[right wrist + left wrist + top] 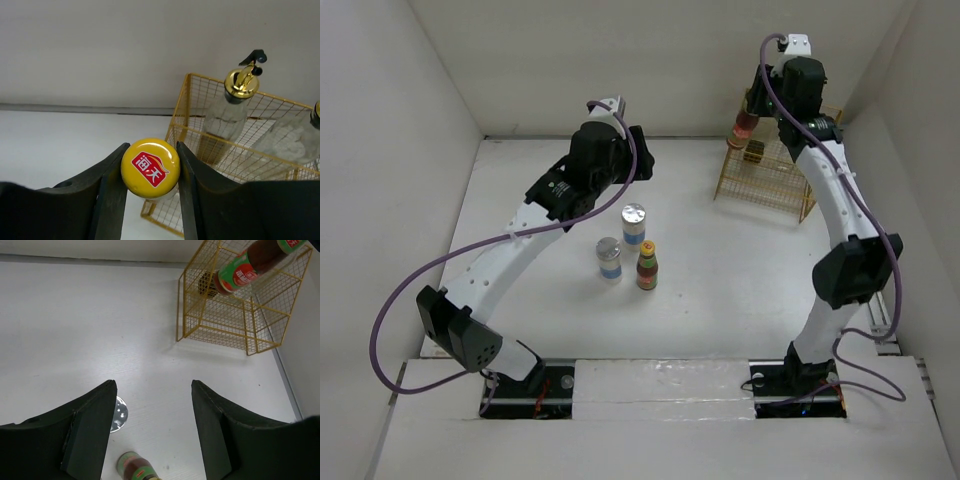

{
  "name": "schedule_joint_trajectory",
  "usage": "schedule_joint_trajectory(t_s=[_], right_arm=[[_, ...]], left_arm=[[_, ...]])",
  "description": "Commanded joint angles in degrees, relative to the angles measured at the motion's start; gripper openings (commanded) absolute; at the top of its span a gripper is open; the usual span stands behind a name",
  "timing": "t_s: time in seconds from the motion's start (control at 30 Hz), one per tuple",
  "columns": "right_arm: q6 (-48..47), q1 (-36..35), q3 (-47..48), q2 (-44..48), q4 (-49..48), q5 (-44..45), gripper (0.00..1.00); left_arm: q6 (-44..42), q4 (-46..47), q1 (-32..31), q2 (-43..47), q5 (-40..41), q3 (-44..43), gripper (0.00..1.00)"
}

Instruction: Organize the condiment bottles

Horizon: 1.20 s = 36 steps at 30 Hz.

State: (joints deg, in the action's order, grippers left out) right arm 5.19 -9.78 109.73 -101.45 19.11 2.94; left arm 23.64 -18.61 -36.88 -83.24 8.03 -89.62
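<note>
Matte white table [720,280]; glossy yellow-capped sauce bottle [150,167], gold wire-grid rack [770,185].

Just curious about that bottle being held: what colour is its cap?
Yellow, with a red logo; the cap shows best in the right wrist view.

Left arm [510,250] sweeps from its near base up toward the far centre, wrist tipped down. The left gripper [152,390] hangs with its jaws apart and nothing between them. Over on the right, the right arm [835,200] stands tall, elbow bent outward, reaching into the far right corner. There the right gripper [151,147] pinches a yellow-capped sauce bottle [150,170] just under its cap.
</note>
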Motion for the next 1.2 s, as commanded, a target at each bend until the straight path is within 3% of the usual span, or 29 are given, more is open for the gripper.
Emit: schedule_joint_trajectory(t_s=[0.0,0.37,0.67,0.93,1.1,1.13,1.17], right_arm=[[0.35,1.61,10.13,-2.78,-5.23,-0.92,0.06],[0.35,6.35,15.78,-8.06,-5.84,-1.02,0.04],[-0.71,6.97,2.27,-6.40,-8.83,0.05,0.04],[-0.71,6.97,-3.20,-8.59,-9.97,-0.57,0.04],[-0.71,6.44,-4.88,-9.64,-9.45,-0.57,0.16],[-1.23,6.44,-5.40,-10.17,-9.45,-0.57,0.22],[-1.24,6.44,-5.41,-10.17,-8.92,-0.04,0.34]], left_arm=[[-0.96,2.09,0.06,1.42,0.84,-1.52,0.57],[-1.49,2.09,0.06,1.42,0.32,-1.52,0.57],[-1.49,2.09,0.06,1.42,0.84,-1.52,0.57],[-0.96,2.09,0.06,0.89,0.84,-0.99,0.57],[-0.96,2.09,0.06,0.89,0.84,-0.47,0.57],[-0.96,2.09,0.06,0.89,0.84,-0.46,0.57],[-0.44,2.09,0.06,0.89,0.84,-0.46,0.57]])
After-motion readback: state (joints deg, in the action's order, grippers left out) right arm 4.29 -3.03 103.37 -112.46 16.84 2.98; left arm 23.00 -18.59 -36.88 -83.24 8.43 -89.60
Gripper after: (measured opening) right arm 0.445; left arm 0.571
